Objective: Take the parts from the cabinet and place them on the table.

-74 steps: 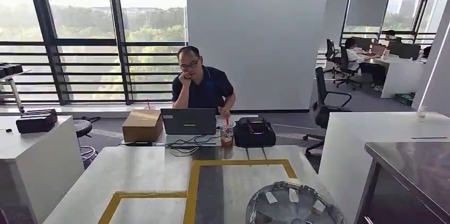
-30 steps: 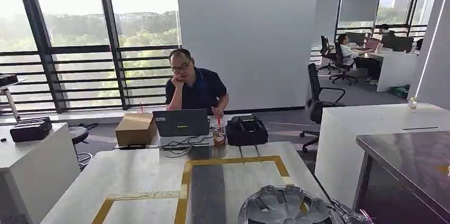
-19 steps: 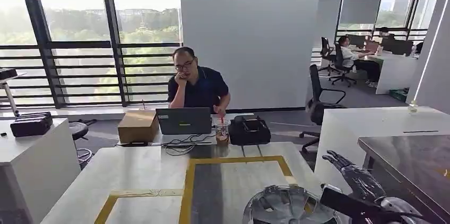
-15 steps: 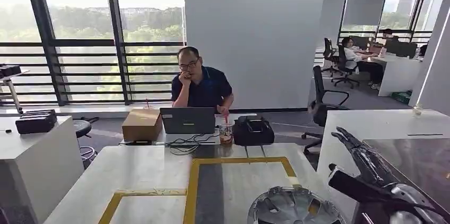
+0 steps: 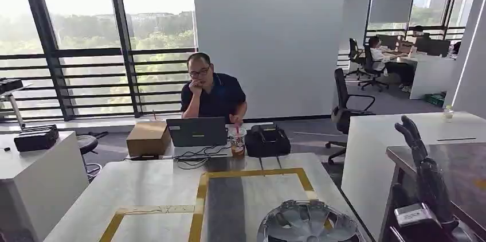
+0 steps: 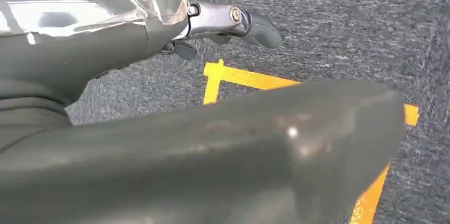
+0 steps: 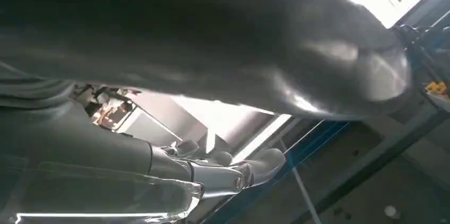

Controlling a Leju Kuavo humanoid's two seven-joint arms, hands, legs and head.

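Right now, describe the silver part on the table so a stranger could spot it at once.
Start at the white table with yellow tape lines. At its near edge, right of the dark centre strip, lies the wheel cover: a round silver disc with spoke-like slots, the only shiny metal thing there.

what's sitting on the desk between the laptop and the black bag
A plastic drink cup with a red straw stands between the laptop and the black bag, in the head view.

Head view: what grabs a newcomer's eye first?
Probably the robot's dark right hand, raised upright at the right with fingers apart and holding nothing, beside the dark-topped metal cabinet. Next, the silver spoked wheel cover lying at the near edge of the white table with yellow tape lines. Behind it, a person in a dark shirt sits at a grey laptop.
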